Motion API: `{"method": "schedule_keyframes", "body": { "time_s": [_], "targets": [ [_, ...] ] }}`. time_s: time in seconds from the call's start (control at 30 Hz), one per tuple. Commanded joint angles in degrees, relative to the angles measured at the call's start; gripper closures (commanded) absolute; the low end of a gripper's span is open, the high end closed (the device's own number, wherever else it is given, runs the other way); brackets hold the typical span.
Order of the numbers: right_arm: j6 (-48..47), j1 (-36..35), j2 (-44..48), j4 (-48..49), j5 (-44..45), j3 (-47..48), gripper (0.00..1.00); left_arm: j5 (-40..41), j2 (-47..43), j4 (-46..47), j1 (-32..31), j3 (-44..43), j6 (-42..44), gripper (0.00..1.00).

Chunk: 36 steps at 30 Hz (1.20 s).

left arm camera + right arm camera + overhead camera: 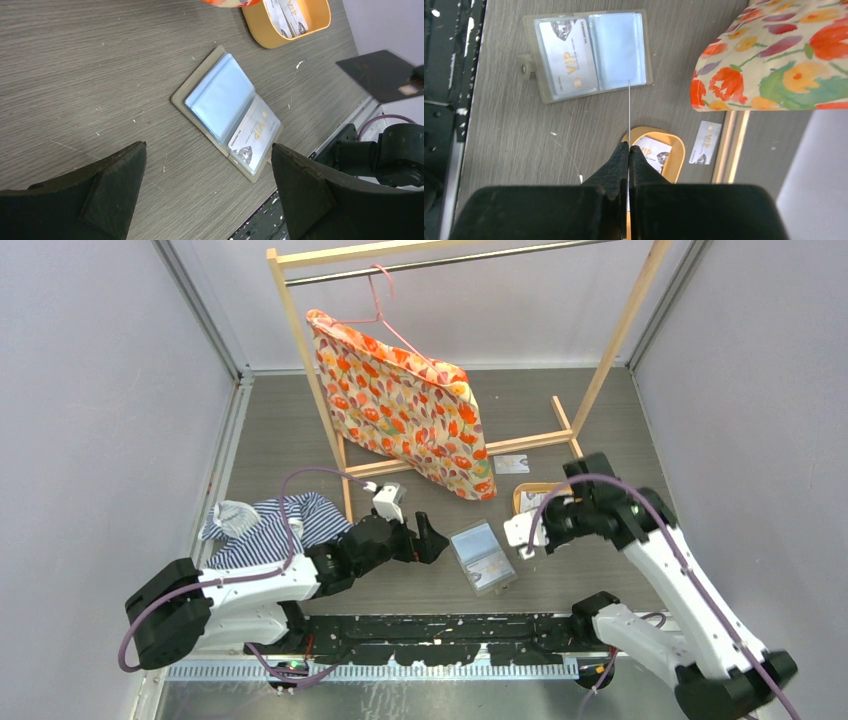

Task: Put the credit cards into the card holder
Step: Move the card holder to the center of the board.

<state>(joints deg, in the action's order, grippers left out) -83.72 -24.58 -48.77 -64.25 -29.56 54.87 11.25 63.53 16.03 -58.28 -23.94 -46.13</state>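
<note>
Grey wood-grain table (280, 420) in a white-walled cell, with a clothes rack (300, 350) and some floral fabric (410, 410) hanging at the back, none of which matters here. What matters is the right gripper (629, 152). Its fingers are pressed together on a dark credit card (382, 75), which its own camera sees edge-on as a thin line running straight out from the tips. The card holder (589, 55) lies open and flat dead ahead of those tips. The far end of the card's edge lines up with the near rim of the empty blue sleeve (618, 50). The holder's long axis runs crosswise to the card. A VIP card (566, 57) already sits in the half left of that line. The tray (680, 155) is right under the fingers, and a loose card (705, 142) lies just off to their right. The left gripper (208, 146) is spread wide and holding nothing, with the holder ahead between its fingers. I'd say the right arm makes the insert, and it probably has to tip the card flatter to slide it in.
</note>
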Motion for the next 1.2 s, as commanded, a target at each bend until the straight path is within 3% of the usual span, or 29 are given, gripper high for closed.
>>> {"method": "schedule_keyframes", "body": {
  "time_s": [0.0,0.2,0.57,0.8,1.17],
  "targets": [
    [11.46,-7.36,8.96,15.53,7.84,-9.07,0.99,-0.95,1.34,4.73,0.14,1.72,-2.47,0.05],
    [15.00,-19.79,14.92,27.30,15.16,-19.17,0.99,-2.78,4.89,5.78,1.68,0.86,-2.40,0.05],
    [23.05,-39.37,9.64,45.95,31.22,-28.23,0.99,-6.00,4.20,8.18,5.65,4.08,-4.50,0.07],
    [25.27,-48.81,10.93,49.85,41.72,-32.76,0.99,-9.27,6.61,8.94,8.28,3.88,-2.98,0.07],
    [31.21,-54.31,10.20,45.67,45.51,-33.47,0.99,-15.35,11.15,13.32,10.44,3.75,-2.91,0.08]
  ]
}}
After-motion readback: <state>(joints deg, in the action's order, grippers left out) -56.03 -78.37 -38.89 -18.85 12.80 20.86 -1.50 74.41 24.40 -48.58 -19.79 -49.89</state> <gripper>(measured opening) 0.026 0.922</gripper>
